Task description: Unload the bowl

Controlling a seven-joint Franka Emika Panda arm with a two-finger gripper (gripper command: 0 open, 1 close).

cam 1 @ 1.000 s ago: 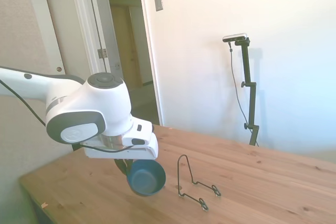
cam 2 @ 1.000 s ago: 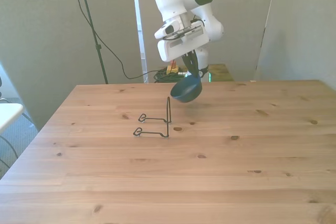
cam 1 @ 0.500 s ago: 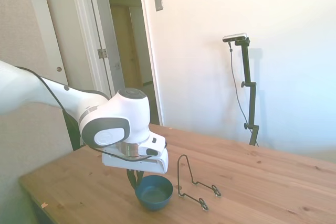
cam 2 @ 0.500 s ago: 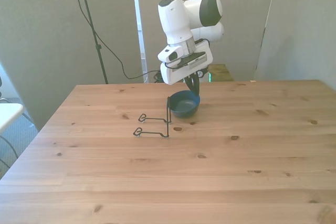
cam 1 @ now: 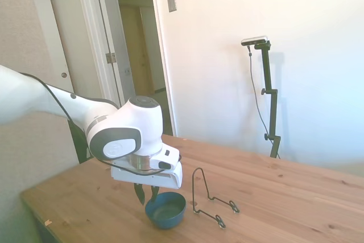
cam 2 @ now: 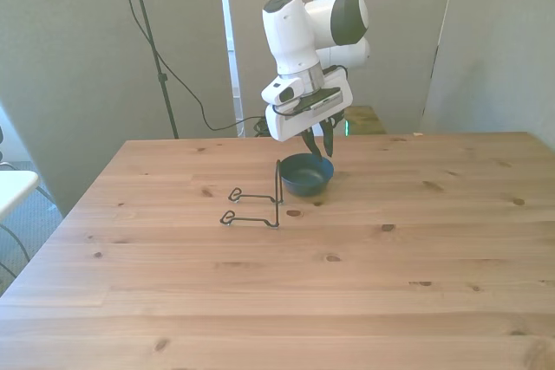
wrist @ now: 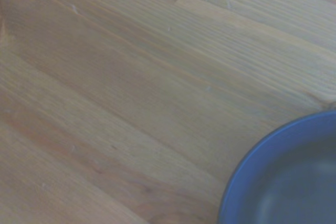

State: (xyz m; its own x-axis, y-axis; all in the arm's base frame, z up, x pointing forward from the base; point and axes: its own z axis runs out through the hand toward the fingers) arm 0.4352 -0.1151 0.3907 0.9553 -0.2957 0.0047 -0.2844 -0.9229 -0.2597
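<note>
Bowl (cam 1: 165,209) upright on table (cam 2: 347,283), wire stand (cam 2: 257,205) at its 9 o'clock in front view. Gripper (cam 1: 145,193) fingers spread above rim; wrist view crops bowl.

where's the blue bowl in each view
Side view: the bowl sits on the table near the bottom, under the hand.
Front view: upper middle, beside the wire stand.
Wrist view: only a rim arc, at a corner.
Shared landmark: the wire stand, in the side and front views.
</note>
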